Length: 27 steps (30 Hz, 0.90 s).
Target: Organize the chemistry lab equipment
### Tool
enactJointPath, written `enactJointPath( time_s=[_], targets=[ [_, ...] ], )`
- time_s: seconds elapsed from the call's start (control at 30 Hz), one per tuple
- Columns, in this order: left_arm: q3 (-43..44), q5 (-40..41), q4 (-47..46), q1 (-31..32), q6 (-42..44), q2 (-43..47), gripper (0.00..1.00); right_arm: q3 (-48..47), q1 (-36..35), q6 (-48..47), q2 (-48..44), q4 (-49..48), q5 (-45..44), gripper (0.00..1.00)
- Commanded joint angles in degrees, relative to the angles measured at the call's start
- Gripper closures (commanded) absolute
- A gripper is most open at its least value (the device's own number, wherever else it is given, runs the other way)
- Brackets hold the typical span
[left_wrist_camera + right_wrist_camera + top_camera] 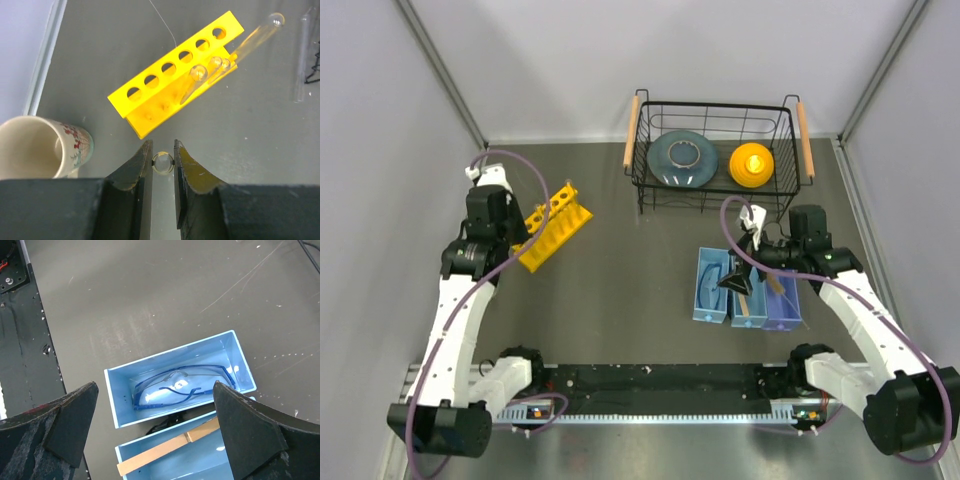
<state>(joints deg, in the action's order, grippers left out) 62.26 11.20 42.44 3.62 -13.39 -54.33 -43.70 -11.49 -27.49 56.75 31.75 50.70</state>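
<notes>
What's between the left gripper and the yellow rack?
Only bare table separates the left gripper, gripping a glass tube, from the yellow rack; left wrist view shows it.

Bright, even overhead light; soft shadows, sharp focus.

Near the yellow rack (160, 100), fingers (136, 175) pinch a tube (162, 163).

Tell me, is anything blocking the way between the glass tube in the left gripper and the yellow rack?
Nothing visible. Only bare table separates the glass tube in the left gripper from the yellow rack; the mug stands aside.
</notes>
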Motion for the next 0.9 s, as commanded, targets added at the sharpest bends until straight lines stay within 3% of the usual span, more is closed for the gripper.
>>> enactJointPath(
  time_s=[0.0,0.27,0.87],
  targets=[
    [2.17,3.74,-8.41,-0.28,3.28,-3.32,0.99,-0.95,0.32,-1.60,-0.85,-3.10,1.95,0.01],
    [3.57,5.76,-13.43,-0.28,3.19,-10.00,0.99,-0.86,0.41,-2.31,-1.38,-3.01,0.19,0.01],
    [5.86,5.41,-16.24,-0.28,2.67,-15.37,0.99,-1.21,0.41,-2.84,-0.59,-2.39,-0.25,0.01]
  ],
)
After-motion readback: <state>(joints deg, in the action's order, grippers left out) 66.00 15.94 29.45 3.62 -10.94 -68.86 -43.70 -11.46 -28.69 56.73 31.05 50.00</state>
